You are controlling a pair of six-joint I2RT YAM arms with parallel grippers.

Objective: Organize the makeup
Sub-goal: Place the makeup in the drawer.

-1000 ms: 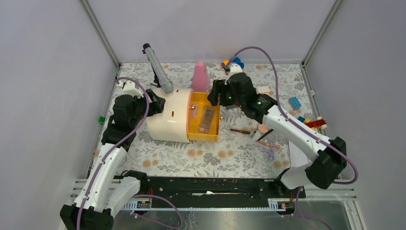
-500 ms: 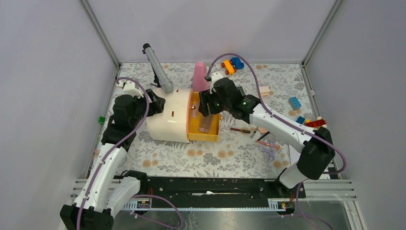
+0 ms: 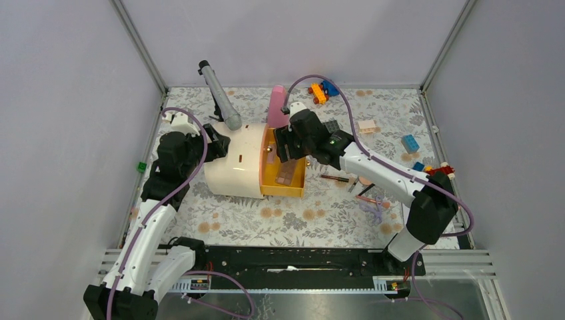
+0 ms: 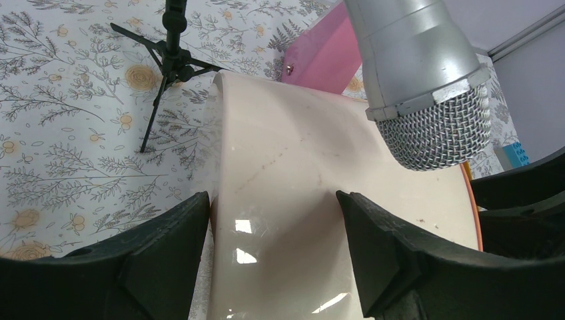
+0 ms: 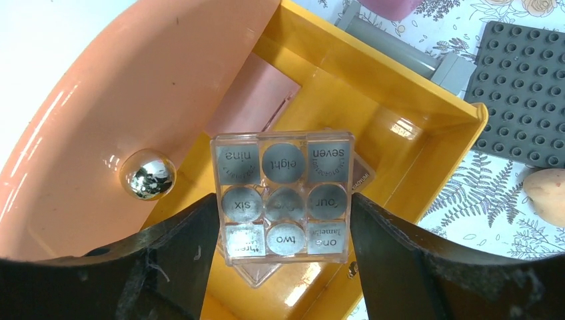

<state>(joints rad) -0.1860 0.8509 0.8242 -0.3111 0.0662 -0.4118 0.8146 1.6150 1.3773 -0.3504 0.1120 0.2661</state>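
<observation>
Compact (image 5: pixel 282 195) over drawer (image 5: pixel 414 159) — seemingly gripped, right hand (image 5: pixel 283 225)

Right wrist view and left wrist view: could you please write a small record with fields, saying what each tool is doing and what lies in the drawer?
Right tool: closed on a clear nine-pan palette, held over the drawer
Drawer: yellow, open, case's orange front with chrome knob behind it
In drawer: flat pink compact, partly hidden by the palette
Left tool: appears closed on the end of the cream case
Beside drawer: dark grey studded plate
</observation>
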